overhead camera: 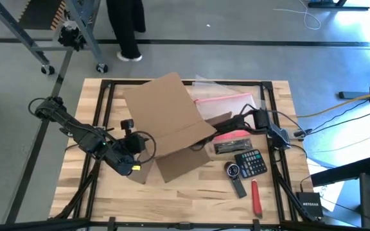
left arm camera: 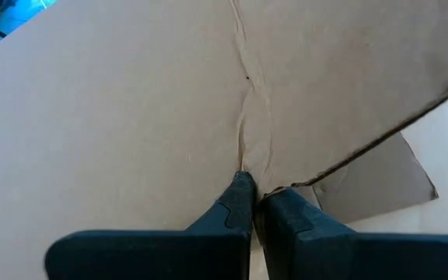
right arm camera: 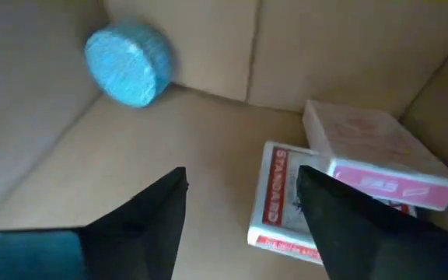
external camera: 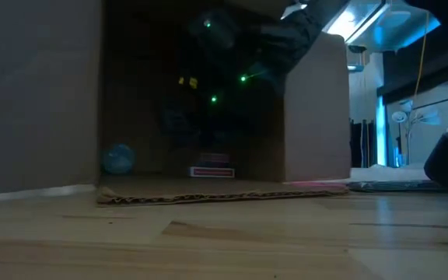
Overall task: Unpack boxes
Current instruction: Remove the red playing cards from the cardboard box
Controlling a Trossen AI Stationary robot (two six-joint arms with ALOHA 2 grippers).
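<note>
The brown cardboard box (overhead camera: 166,112) lies on its side mid-table, with its open mouth toward the near edge and one flap (overhead camera: 178,162) flat on the table. My left gripper (overhead camera: 148,144) is shut on the box's left side. My right arm (overhead camera: 249,122) reaches in from the right, and its gripper (right arm camera: 239,179) stands open inside the box, over the box floor. Inside lie a light-blue round thing (right arm camera: 127,62) and two red-and-white card packs (right arm camera: 364,159), one leaning on the other. In the low view the blue thing (external camera: 119,158) and the packs (external camera: 212,167) sit deep in the dark box. My left gripper pinches the box's cardboard between its two fingers, at the edge where a crease (left arm camera: 247,155) runs up the panel. The fingers (left arm camera: 236,204) come from the table's left, slanting down. The box stays on the table, its upper panel raised.
To the right of the box lie a clear pouch with a pink edge (overhead camera: 227,99), a red flat thing (overhead camera: 233,136), a calculator (overhead camera: 250,162), a round black thing (overhead camera: 232,170), a black stick (overhead camera: 238,188) and a red-handled tool (overhead camera: 257,197). Bare wood lies near the front edge (overhead camera: 172,205).
</note>
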